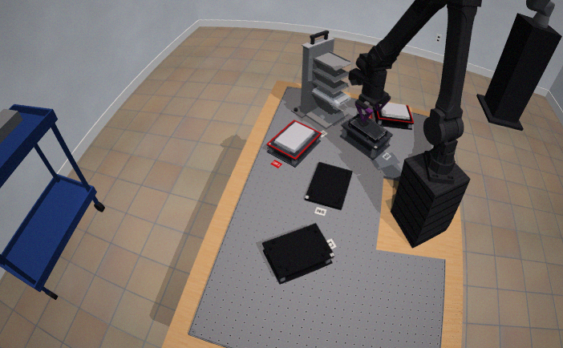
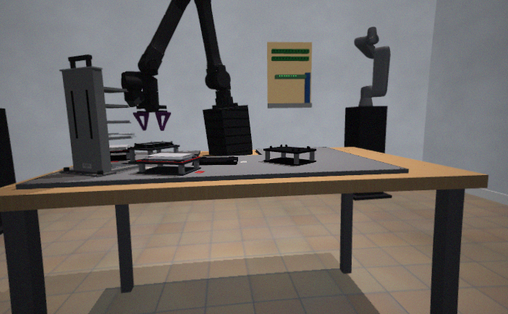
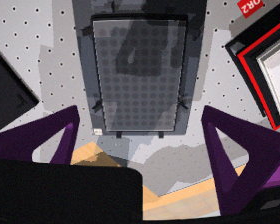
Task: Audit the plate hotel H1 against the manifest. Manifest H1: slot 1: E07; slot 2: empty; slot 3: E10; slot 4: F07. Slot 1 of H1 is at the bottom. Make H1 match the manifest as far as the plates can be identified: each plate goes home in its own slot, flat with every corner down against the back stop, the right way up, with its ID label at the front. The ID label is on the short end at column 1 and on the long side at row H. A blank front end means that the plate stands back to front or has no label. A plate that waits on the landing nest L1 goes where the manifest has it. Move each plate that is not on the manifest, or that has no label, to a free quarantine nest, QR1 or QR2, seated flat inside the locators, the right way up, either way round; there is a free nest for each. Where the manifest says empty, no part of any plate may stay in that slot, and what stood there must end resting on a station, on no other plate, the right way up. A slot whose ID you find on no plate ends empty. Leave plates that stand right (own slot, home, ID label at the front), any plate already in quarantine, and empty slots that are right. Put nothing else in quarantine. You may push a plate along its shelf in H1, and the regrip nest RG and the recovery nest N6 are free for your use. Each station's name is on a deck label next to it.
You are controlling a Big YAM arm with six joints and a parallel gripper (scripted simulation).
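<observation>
The grey plate hotel H1 stands at the far end of the deck and also shows in the exterior view. A pale plate lies in one of its low slots; I cannot tell what the upper shelves hold. A dark, see-through well plate lies flat on a dark nest just in front of the hotel. In the wrist view the plate sits square inside the nest frame. My gripper hangs open and empty a short way above it, with its purple fingers wider than the plate.
Two red-edged nests each hold a white plate, one to the left and one to the right. A flat black nest and a raised black nest lie nearer. The arm's black base stands at the right.
</observation>
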